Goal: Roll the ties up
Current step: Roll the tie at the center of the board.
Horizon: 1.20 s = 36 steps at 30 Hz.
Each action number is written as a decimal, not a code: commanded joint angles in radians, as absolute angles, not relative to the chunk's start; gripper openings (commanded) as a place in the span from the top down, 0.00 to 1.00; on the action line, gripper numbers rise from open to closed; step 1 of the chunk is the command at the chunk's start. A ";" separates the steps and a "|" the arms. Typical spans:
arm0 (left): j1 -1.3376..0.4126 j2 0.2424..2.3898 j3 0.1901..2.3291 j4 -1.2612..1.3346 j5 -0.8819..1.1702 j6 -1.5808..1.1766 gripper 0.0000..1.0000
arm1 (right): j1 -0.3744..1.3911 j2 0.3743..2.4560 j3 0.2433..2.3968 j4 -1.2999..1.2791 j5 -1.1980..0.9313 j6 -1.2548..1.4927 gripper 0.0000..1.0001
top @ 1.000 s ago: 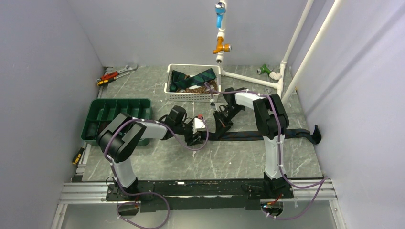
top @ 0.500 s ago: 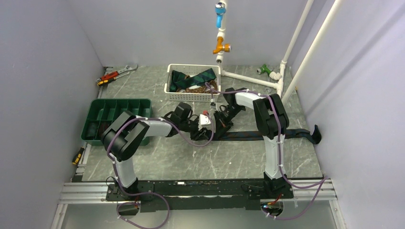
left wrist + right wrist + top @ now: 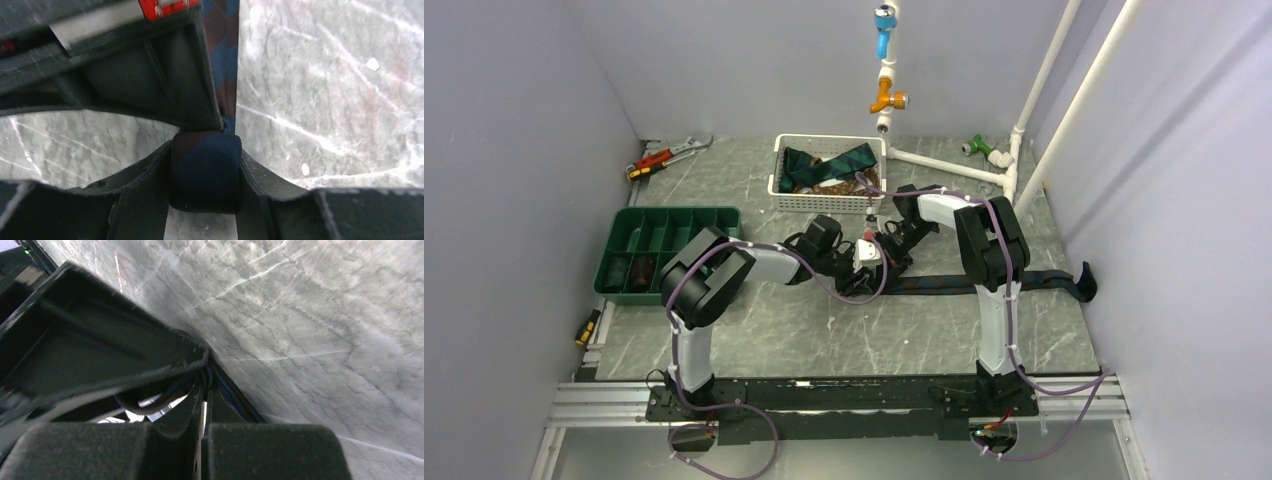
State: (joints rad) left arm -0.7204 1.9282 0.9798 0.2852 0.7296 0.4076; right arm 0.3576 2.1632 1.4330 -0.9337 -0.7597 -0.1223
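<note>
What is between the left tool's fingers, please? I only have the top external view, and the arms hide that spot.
Observer: The left wrist view shows the left tool closed on a small rolled-up end of the navy tie, with one finger against each side of the roll.
Operator: Thank you. Is the right tool open?
Observer: No. The right wrist view shows the right tool shut, its fingers together. It pinches some fabric of the tie.
Operator: What pattern does the unrolled part have?
Observer: Up close in the left wrist view, it is navy with reddish-brown patches.
</note>
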 commanded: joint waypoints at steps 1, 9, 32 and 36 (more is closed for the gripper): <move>-0.722 1.949 0.956 0.256 0.692 0.453 0.51 | 0.370 2.191 1.403 -0.884 -0.687 -0.148 1.00; -0.721 1.936 0.957 0.163 0.622 0.488 0.64 | 0.352 2.123 1.429 -0.941 -0.743 -0.143 0.87; -0.743 1.950 1.008 0.039 0.571 0.501 0.66 | 0.313 2.083 1.411 -0.914 -1.020 -0.007 0.63; -0.744 1.949 1.008 0.037 0.572 0.506 0.66 | 0.313 2.093 1.408 -0.910 -0.956 -0.002 0.62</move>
State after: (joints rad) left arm -0.7429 1.9251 1.0191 0.1516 0.6365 0.4816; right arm 0.3149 2.0815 1.4143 -0.9325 -0.9958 -0.0170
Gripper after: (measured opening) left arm 0.348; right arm 0.375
